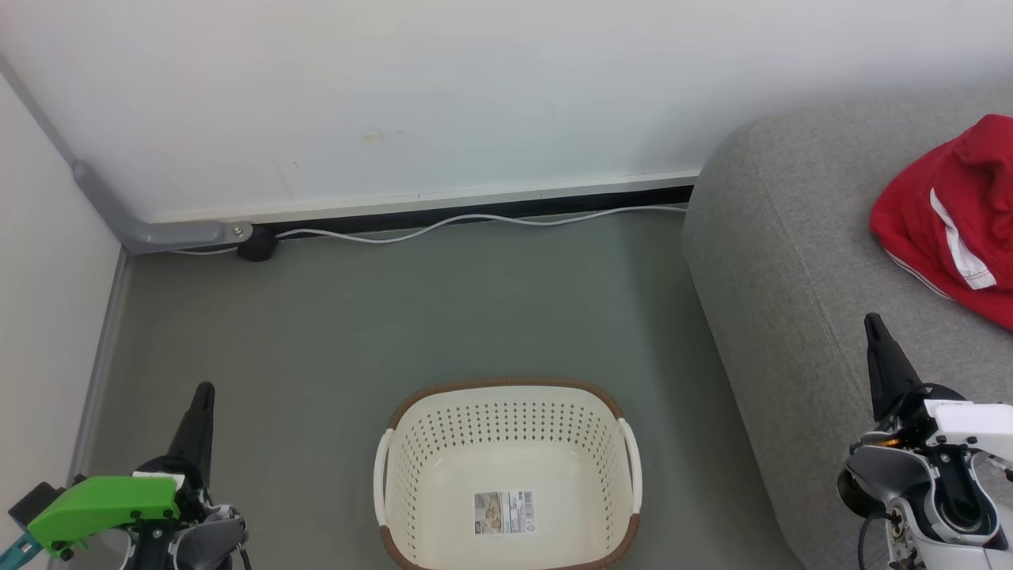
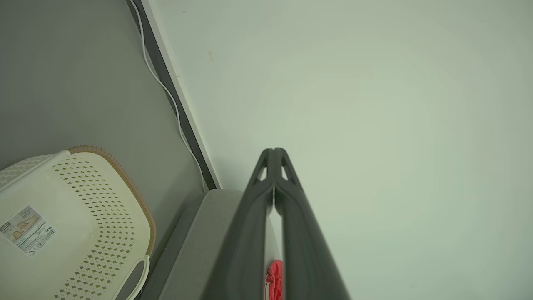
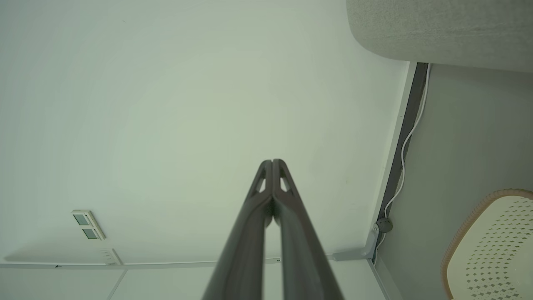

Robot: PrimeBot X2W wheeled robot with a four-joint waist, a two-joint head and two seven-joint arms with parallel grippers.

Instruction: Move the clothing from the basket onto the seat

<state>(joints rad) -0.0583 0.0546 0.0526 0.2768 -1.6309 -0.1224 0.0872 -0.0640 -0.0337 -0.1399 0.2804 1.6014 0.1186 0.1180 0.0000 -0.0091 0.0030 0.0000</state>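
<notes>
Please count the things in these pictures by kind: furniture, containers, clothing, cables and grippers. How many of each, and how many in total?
sofa: 1
basket: 1, empty
red clothing heap: 1, on the sofa; I cannot tell how many garments it holds
white cable: 1
grippers: 2, left gripper and right gripper, both shut
Total: 6

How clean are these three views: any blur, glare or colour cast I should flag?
Head view: even, soft light, no glare, sharp across the basket and sofa. Left wrist view: greenish cast on the wall; the left gripper has jaws that look soft toward the bottom edge. Right wrist view: same cast; the right gripper jaws blur low down.
</notes>
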